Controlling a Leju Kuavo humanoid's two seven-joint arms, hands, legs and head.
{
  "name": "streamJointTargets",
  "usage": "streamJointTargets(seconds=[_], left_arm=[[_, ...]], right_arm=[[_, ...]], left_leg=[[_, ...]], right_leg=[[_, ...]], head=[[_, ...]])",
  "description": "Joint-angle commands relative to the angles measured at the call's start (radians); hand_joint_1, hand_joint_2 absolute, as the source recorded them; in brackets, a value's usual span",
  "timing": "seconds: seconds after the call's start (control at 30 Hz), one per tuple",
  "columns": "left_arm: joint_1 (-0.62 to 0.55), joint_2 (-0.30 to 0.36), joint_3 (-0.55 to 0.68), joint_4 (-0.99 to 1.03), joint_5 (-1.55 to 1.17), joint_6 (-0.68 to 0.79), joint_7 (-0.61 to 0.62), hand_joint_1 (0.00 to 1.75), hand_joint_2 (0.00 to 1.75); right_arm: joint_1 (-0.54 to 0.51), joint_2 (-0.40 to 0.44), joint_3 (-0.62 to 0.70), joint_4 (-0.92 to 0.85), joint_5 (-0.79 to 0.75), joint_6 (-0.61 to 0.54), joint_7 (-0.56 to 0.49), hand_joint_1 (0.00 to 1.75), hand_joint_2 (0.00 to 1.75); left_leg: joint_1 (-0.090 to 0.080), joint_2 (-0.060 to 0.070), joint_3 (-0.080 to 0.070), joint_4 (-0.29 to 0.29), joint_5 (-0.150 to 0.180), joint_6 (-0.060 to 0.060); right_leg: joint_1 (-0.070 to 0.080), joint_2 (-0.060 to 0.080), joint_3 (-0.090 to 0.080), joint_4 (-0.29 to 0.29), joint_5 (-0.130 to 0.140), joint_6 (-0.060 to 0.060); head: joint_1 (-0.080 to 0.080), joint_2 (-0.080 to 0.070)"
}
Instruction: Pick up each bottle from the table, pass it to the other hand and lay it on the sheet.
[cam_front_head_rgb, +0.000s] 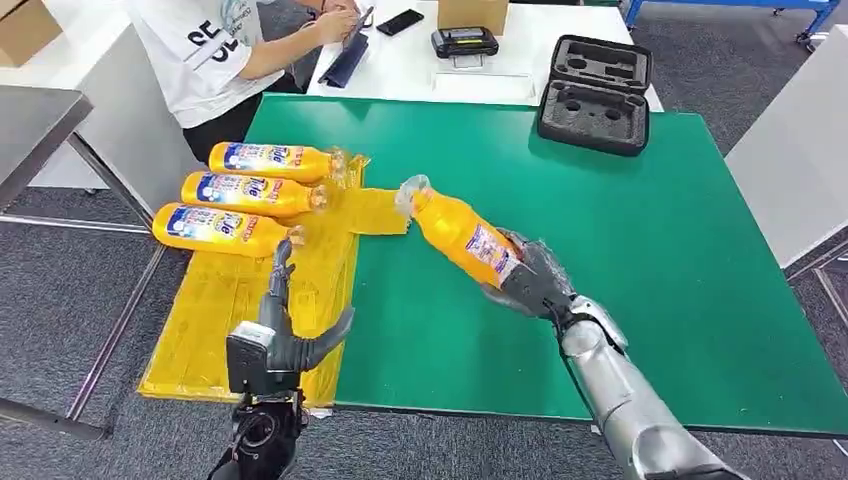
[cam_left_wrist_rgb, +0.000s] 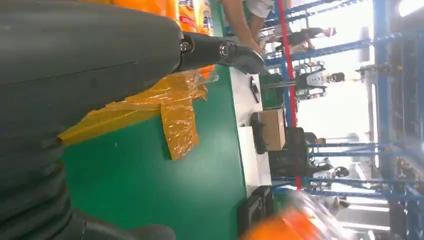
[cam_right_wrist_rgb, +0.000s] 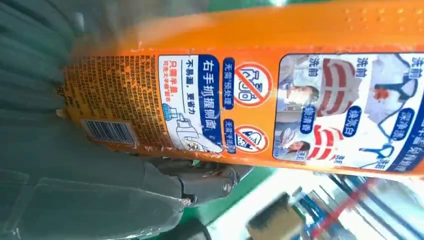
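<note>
Near the middle of the head view, the right hand (cam_front_head_rgb: 530, 282) grasps an orange bottle (cam_front_head_rgb: 462, 236) by its lower end and holds it above the green table (cam_front_head_rgb: 640, 240). The bottle is tilted, with its clear cap end pointing to the upper left of the frame, towards the yellow sheet (cam_front_head_rgb: 240, 310). Three more bottles (cam_front_head_rgb: 245, 193) already lie side by side on the sheet, at the left of the frame.

The left hand (cam_front_head_rgb: 285, 340) is at the lower left of the frame, above the near part of the sheet. Its fingers are spread and it holds nothing.

From the right wrist view, the bottle looks like smooth plastic with a glossy label (cam_right_wrist_rgb: 280, 107), so I judge it stiff but rather slippery. It seems to be full, so probably not light. For the pass, the free part is the upper body, just below the cap end. I think the left hand should take hold there, around the round body and not on the narrow neck, because the weight could turn the bottle in a loose grasp.
</note>
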Motion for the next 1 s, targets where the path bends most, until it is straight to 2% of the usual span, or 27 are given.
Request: streamJointTargets(seconds=[0.03, 0.3, 0.33, 0.43, 0.47, 0.5, 0.53, 0.7, 0.8, 0.93, 0.97, 1.0], left_arm=[[0.005, 0.014, 0.054, -0.027, 0.027, -0.039, 0.018, 0.00, 1.75], [0.005, 0.013, 0.053, -0.027, 0.027, -0.039, 0.018, 0.00, 1.75], [0.005, 0.013, 0.053, -0.027, 0.027, -0.039, 0.018, 0.00, 1.75], [0.005, 0.013, 0.053, -0.027, 0.027, -0.039, 0.018, 0.00, 1.75], [0.005, 0.013, 0.053, -0.027, 0.027, -0.039, 0.018, 0.00, 1.75], [0.005, 0.013, 0.053, -0.027, 0.027, -0.039, 0.018, 0.00, 1.75], [0.004, 0.013, 0.052, -0.025, 0.031, -0.049, 0.023, 0.00, 1.75], [-0.005, 0.027, 0.021, -0.012, 0.110, -0.227, 0.070, 0.00, 1.75], [-0.019, 0.032, -0.015, 0.015, 0.142, -0.326, 0.095, 0.00, 1.75], [-0.048, 0.029, -0.054, 0.045, 0.157, -0.387, 0.105, 0.00, 1.75], [-0.067, 0.039, -0.090, 0.048, 0.172, -0.453, 0.115, 0.00, 1.75], [-0.072, 0.039, -0.104, 0.043, 0.187, -0.477, 0.134, 0.00, 1.75]], right_arm=[[0.098, 0.043, -0.109, -0.221, -0.023, 0.008, 0.005, 1.75, 1.75], [0.097, 0.043, -0.109, -0.221, -0.024, 0.008, 0.005, 1.75, 1.75], [0.097, 0.043, -0.109, -0.221, -0.024, 0.008, 0.005, 1.75, 1.75], [0.097, 0.043, -0.109, -0.221, -0.024, 0.008, 0.005, 1.75, 1.75], [0.097, 0.043, -0.109, -0.221, -0.024, 0.008, 0.005, 1.75, 1.75], [0.097, 0.043, -0.109, -0.221, -0.024, 0.008, 0.005, 1.75, 1.75], [0.093, 0.044, -0.112, -0.214, -0.025, 0.011, 0.006, 1.75, 1.75], [0.118, 0.082, -0.106, -0.229, -0.054, 0.083, -0.017, 1.75, 1.75], [0.120, 0.124, -0.058, -0.184, -0.047, 0.111, -0.047, 1.75, 1.75], [0.138, 0.176, 0.027, -0.129, -0.025, 0.140, -0.064, 1.75, 1.75], [0.136, 0.199, 0.064, -0.086, -0.033, 0.198, -0.065, 1.75, 1.75], [0.123, 0.217, 0.098, -0.031, -0.028, 0.177, -0.075, 1.75, 1.75]], left_leg=[[0.001, 0.000, 0.002, 0.000, -0.001, -0.001], [0.001, 0.002, 0.007, 0.000, -0.004, -0.003], [0.001, 0.001, 0.002, 0.000, -0.001, -0.002], [0.001, 0.001, 0.002, -0.001, -0.001, -0.001], [0.002, 0.002, 0.008, 0.000, -0.004, -0.003], [0.001, 0.001, 0.004, 0.000, -0.002, -0.002], [0.001, 0.002, 0.007, 0.000, -0.004, -0.003], [0.001, 0.001, 0.003, -0.001, -0.001, -0.001], [0.001, 0.003, 0.006, -0.001, -0.003, -0.003], [0.002, 0.003, 0.006, -0.001, -0.003, -0.003], [0.002, 0.003, 0.008, -0.001, -0.003, -0.003], [0.002, 0.003, 0.006, -0.002, -0.002, -0.002]], right_leg=[[0.001, 0.000, 0.002, 0.000, -0.001, -0.002], [0.001, 0.003, 0.006, 0.000, -0.003, -0.003], [0.001, 0.001, 0.002, 0.000, -0.001, -0.002], [0.001, 0.001, 0.002, 0.000, -0.001, -0.001], [0.002, 0.002, 0.008, 0.000, -0.003, -0.003], [0.001, 0.001, 0.003, 0.000, -0.002, -0.002], [0.001, 0.002, 0.006, 0.000, -0.003, -0.003], [0.001, 0.001, 0.002, -0.001, -0.001, -0.002], [0.001, 0.003, 0.005, -0.001, -0.002, -0.003], [0.002, 0.003, 0.005, -0.001, -0.002, -0.003], [0.002, 0.004, 0.007, -0.002, -0.002, -0.003], [0.002, 0.003, 0.005, -0.002, -0.001, -0.003]], head=[[0.000, 0.000], [0.000, 0.000], [0.000, 0.000], [0.000, 0.000], [0.000, 0.000], [0.000, 0.000], [0.000, 0.000], [0.000, 0.000], [0.000, 0.000], [0.000, 0.000], [0.000, 0.000], [0.000, 0.000]])
